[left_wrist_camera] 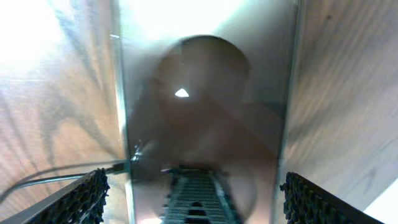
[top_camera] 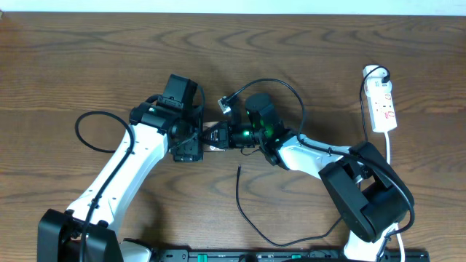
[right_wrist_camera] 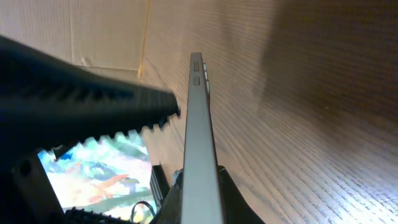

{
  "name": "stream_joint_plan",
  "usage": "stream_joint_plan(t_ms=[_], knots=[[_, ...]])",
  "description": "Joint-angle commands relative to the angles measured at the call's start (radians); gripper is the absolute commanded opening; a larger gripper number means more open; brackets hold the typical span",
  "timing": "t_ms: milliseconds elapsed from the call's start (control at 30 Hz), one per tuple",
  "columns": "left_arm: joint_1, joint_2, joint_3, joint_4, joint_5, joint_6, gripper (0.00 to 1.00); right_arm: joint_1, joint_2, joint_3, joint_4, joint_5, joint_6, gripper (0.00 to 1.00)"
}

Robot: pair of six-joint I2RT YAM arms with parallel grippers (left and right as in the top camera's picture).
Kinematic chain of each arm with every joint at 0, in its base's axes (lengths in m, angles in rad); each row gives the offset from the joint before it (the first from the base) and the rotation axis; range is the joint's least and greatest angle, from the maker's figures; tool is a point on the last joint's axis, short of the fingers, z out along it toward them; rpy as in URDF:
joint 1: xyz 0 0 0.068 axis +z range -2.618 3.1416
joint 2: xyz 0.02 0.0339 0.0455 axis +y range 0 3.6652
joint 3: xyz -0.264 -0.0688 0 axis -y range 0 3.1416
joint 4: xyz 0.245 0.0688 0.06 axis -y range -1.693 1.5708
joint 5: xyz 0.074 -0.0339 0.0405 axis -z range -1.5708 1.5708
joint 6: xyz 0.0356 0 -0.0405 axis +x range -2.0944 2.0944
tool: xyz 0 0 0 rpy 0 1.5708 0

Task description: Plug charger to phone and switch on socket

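Black charger (top_camera: 238, 191) isn't plugged in. Its tip lies loose on the worktop (top_camera: 87, 58), just in front of where the two arms meet, and the cable trails back toward the near edge.

Phone (right_wrist_camera: 198, 124) is between the two arms at mid-table. The right fingers (right_wrist_camera: 124, 106) are clamped across its thickness. The right wrist view shows it edge-on with its side buttons (right_wrist_camera: 196, 68) up top.

Left fingers (left_wrist_camera: 84, 199) are spread wide either side of the phone's glossy face and look clear of both edges, so they aren't gripping anything. A thin dark lead shows at the left of that view; can't tell if it's the charger.

Socket (top_camera: 383, 104) sits well off at the right edge with something black plugged into its top end. Neither arm is near it, and the switch position is too small to read.

My read on progress: the phone is secured and presented, nothing more. Left to do:
- pick up the plug tip
- line it up with the phone's port and seat it
- reach over and flip the socket switch
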Motion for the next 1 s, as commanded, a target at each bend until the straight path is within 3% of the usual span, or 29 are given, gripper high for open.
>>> stream_joint_plan(t_ms=[0,333,567,633,767,867,967], knots=[[-0.001,-0.012,0.011,-0.034,0.046,0.030,0.87,-0.006,-0.004,0.006,0.002,-0.002,-0.035,0.01],[0.001,-0.044,0.011,0.005,0.084,0.292,0.87,-0.113,-0.004,0.006,-0.088,0.016,-0.058,0.01],[0.001,-0.114,0.011,0.132,0.082,0.695,0.87,-0.214,-0.005,0.006,-0.048,-0.066,-0.060,0.01],[0.001,-0.131,0.011,0.146,0.080,0.793,0.94,-0.237,-0.005,0.006,0.015,-0.117,-0.041,0.01],[0.001,-0.140,0.011,0.171,0.064,0.933,0.95,-0.277,-0.005,0.006,0.145,-0.153,0.116,0.01],[0.015,-0.140,0.011,0.190,0.094,0.934,0.95,-0.303,-0.005,0.006,0.247,-0.152,0.280,0.01],[0.065,-0.140,0.011,0.256,0.236,0.936,0.96,-0.321,-0.005,0.006,0.338,-0.142,0.448,0.01]])
